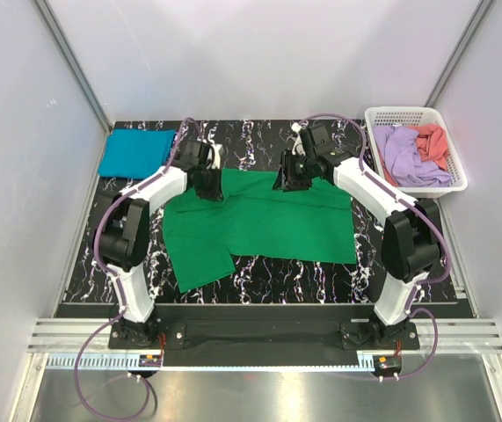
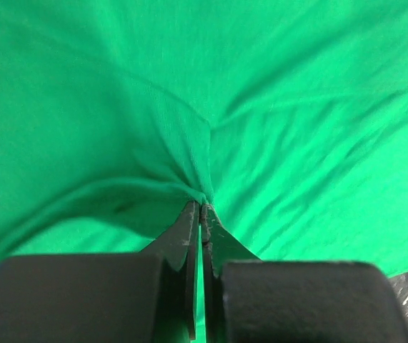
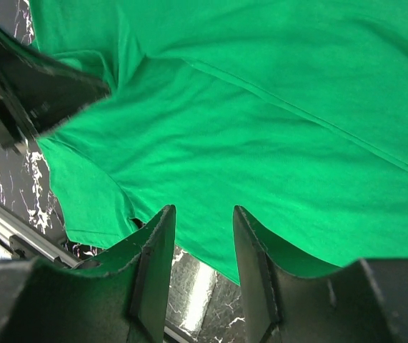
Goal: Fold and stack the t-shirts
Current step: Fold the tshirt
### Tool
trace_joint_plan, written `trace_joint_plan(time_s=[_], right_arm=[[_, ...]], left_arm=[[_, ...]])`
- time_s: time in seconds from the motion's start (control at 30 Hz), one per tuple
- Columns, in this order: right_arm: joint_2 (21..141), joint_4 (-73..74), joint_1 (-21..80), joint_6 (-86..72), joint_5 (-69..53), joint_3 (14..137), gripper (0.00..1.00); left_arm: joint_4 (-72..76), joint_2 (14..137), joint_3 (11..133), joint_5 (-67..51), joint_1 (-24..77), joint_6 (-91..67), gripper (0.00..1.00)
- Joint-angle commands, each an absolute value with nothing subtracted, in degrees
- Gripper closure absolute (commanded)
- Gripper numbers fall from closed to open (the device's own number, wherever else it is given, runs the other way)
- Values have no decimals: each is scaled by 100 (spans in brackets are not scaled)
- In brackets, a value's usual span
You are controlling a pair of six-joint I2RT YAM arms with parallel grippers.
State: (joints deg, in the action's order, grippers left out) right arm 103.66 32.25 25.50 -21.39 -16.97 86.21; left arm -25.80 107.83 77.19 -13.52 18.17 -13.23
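Observation:
A bright green t-shirt [image 1: 268, 224] lies spread across the middle of the black marbled table [image 1: 259, 141]. My left gripper [image 1: 208, 189] is over its far left part, shut on a pinch of the green cloth [image 2: 275, 107], which puckers at the fingertips [image 2: 201, 206]. My right gripper [image 1: 287, 183] stands open at the shirt's far edge, and the hem of the green cloth [image 3: 261, 107] runs just past its fingertips [image 3: 202, 209]. A teal-blue t-shirt [image 1: 136, 151] lies folded at the far left corner. Lilac [image 1: 404, 154] and coral [image 1: 431, 141] shirts lie crumpled in the basket.
A white lattice basket [image 1: 413, 112] stands at the table's far right corner. The left arm's gripper [image 3: 39, 93] shows at the upper left of the right wrist view. White walls close in the table on three sides.

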Motion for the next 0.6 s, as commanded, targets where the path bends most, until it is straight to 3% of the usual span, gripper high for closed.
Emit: trace_joint_plan(time_s=[0.0, 0.1, 0.23, 0.27, 0.4, 0.57], right_arm=[[10002, 3146, 2461, -2048, -1863, 8561, 55], [9967, 3190, 2382, -2030, -1898, 8517, 55], [9993, 3365, 2251, -2100, -1750, 8517, 55], [9993, 3392, 2233, -2127, -1662, 8508, 55], [10002, 3620, 2013, -2145, -1301, 8359, 55], [10072, 3657, 1609, -1916, -862, 7911, 55]], left_arm=[[-2838, 10389, 7507, -1116, 2012, -1581, 93], [-2979, 10249, 7304, -1301, 2118, -1748, 75], [-3015, 9670, 7181, -1363, 2022, -2091, 65], [-3067, 9590, 7320, -1310, 1943, -2153, 56], [-3786, 9615, 7882, -767, 1242, -2251, 50], [-3560, 10150, 8427, -18, 651, -1934, 50]])
